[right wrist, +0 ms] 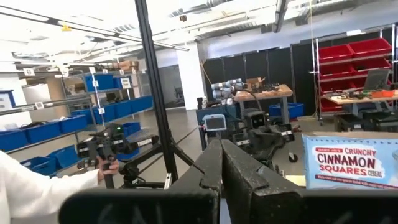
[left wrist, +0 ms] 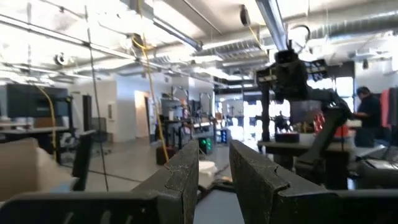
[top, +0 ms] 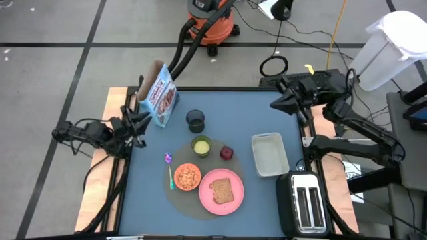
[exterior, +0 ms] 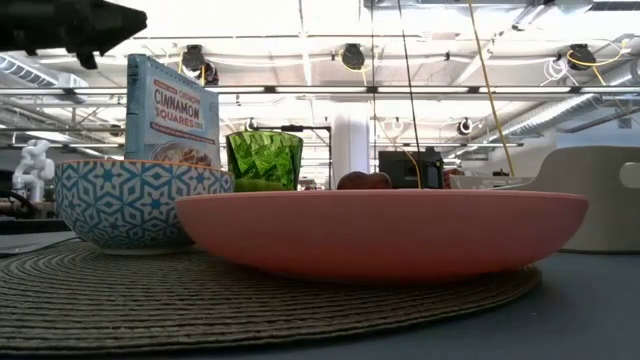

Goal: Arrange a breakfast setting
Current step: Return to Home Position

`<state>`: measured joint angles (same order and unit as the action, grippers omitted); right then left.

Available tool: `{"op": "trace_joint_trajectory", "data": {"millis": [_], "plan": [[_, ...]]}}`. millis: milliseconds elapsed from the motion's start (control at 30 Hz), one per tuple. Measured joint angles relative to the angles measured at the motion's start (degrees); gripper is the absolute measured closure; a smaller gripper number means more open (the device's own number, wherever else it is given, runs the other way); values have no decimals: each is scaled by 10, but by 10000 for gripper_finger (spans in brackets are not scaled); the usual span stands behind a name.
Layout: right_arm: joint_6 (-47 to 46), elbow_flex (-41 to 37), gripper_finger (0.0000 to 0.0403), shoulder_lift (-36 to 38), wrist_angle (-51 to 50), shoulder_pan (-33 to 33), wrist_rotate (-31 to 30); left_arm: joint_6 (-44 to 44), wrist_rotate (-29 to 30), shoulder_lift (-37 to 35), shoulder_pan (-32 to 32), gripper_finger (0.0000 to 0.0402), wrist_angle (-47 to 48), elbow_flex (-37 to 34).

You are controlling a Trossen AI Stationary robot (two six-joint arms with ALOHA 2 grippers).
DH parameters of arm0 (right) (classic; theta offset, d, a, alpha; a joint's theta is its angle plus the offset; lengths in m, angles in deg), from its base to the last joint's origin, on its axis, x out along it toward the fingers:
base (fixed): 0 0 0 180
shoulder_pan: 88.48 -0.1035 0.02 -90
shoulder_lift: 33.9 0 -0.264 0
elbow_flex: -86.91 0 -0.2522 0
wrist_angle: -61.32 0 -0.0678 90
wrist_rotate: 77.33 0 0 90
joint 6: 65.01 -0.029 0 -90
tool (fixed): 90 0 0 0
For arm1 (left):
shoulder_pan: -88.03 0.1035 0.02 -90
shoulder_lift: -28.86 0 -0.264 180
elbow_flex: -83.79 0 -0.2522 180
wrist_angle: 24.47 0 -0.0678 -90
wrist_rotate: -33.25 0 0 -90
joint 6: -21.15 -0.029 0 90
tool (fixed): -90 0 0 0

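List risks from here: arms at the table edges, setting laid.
1. The left gripper sits beside the upright cardboard cereal box; a swing of that arm could topple it.
2. The round dark red fruit lies loose near the round grey woven mat's edge, beside the green translucent cup; a jolt might roll it off.
The right gripper waits at the far right corner.

The cereal box (exterior: 172, 110) has readable print. In the low view its front reads "CINNAMON SQUARES" in dark red letters on a pale label; a smaller line above that is too fine to read. In the right wrist view the cereal box (right wrist: 351, 163) reads "CRUNCHY CINNAMON SQUARES CEREAL", under a small red banner that cannot be read.
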<state>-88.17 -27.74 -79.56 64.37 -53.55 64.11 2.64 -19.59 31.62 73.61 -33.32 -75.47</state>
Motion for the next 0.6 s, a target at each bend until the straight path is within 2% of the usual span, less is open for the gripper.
{"op": "trace_joint_trajectory", "data": {"millis": [100,433,600], "plan": [[0,0,402,3,0,-5,0,-22,1,-27,6,305,-2,-10],[1,-2,402,4,2,-13,-3,-41,-1,-25,39,305,17,-9],[3,-18,402,3,1,-13,-5,0,-44,-25,67,305,41,-23]]}}
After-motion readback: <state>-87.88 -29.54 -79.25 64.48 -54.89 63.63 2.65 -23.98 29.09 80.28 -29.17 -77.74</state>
